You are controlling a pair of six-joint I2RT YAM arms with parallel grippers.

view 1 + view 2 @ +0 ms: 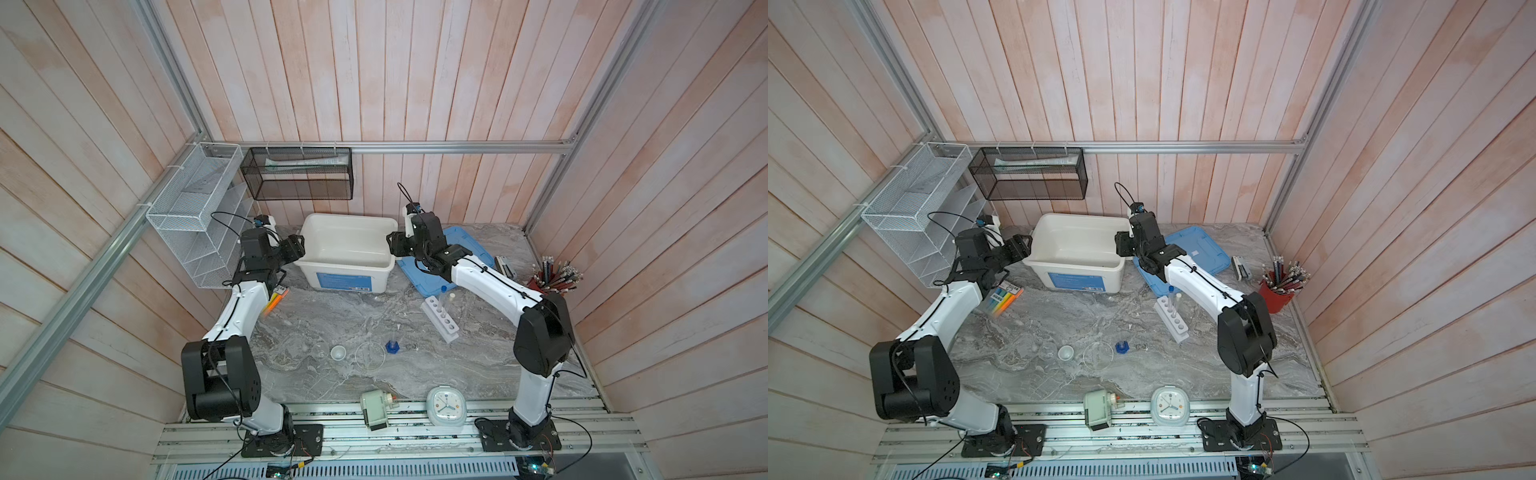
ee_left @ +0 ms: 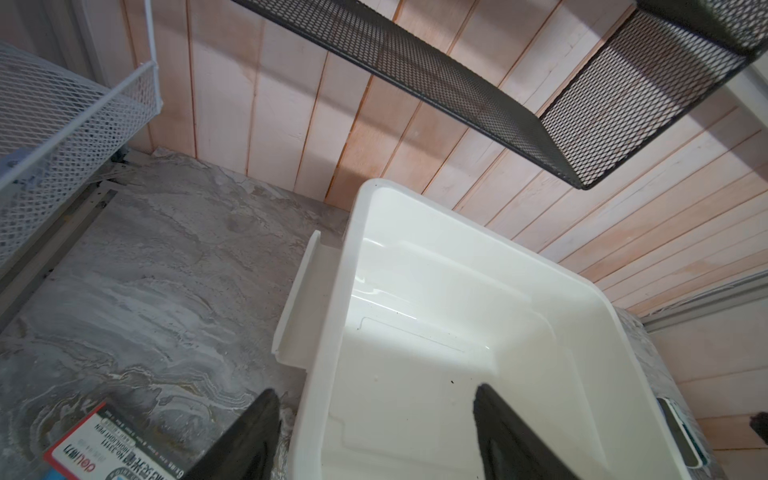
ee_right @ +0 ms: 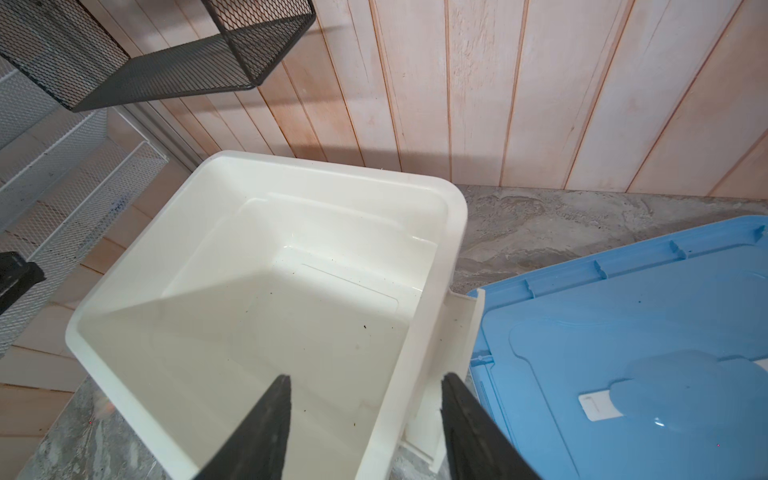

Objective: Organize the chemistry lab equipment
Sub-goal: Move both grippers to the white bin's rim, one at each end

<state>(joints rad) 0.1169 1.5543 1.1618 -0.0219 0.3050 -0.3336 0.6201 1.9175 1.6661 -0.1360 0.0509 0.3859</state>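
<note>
Left gripper (image 2: 374,432) and right gripper (image 3: 365,428) are straddling the side walls of the bin (image 1: 345,262), jaws wide, clamping nothing. The rack (image 1: 440,322), dish (image 1: 370,355) and cups (image 1: 338,353) are sitting on the table (image 1: 332,316) out front. Uneven closing risks skewing the bin into the lid (image 3: 623,332).

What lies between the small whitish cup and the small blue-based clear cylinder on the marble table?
A clear round dish lies there, between the small whitish cup and the small blue-based clear cylinder, as both top views show.
</note>
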